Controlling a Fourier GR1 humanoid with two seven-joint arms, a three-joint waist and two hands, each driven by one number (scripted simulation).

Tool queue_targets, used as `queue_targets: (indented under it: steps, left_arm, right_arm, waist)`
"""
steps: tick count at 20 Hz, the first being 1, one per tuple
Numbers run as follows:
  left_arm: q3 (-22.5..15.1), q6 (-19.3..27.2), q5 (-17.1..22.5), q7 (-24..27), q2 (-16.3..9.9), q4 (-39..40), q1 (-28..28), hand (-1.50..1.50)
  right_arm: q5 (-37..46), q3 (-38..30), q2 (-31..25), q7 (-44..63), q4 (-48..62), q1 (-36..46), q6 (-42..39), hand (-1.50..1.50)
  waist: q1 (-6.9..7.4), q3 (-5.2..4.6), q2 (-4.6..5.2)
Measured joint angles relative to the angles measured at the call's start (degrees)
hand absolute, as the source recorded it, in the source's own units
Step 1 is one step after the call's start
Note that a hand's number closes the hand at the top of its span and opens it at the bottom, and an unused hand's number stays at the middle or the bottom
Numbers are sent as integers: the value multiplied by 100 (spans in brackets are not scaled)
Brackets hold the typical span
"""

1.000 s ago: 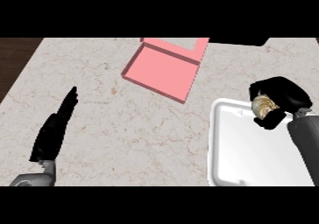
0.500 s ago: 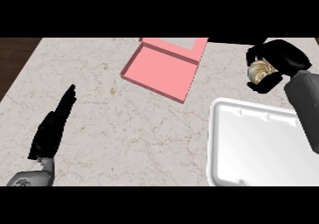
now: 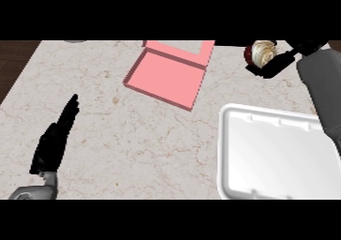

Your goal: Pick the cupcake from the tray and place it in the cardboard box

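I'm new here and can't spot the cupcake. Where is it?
Start at the white tray at the counter's right. Look beyond it to the right hand near the far edge, right of the pink box. The cupcake is the round, pale-topped thing it holds.

Kitchen setting, pale marble counter, dark wood floor beside it, white tray

Both forearms are plain grey, smooth and rounded, each ending in a black hand. The left hand is matte black, long and narrow, joined to a rounded grey wrist. The right hand is black too, on a broad pale-grey forearm with soft shading.
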State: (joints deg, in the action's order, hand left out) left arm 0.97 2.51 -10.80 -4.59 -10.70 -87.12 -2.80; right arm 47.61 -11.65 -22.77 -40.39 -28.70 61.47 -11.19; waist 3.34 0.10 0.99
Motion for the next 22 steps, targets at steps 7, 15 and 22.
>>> queue_targets:
  steps: [7,15,22]
  left_arm:
    - [71,-8,14,-11,-6,-39,60,0]
    - [76,22,-51,-26,42,-60,95,0]
    - [115,-90,-7,-64,-6,-39,-20,0]
  right_arm:
    - [-347,-196,416,-177,423,776,-347,150]
    - [-329,-180,1017,517,831,1575,-142,150]
    - [-130,-36,1625,1109,1282,2011,211,150]
  waist:
    - [-99,-7,-37]
    - [-114,-12,-37]
    - [-39,-14,-3]
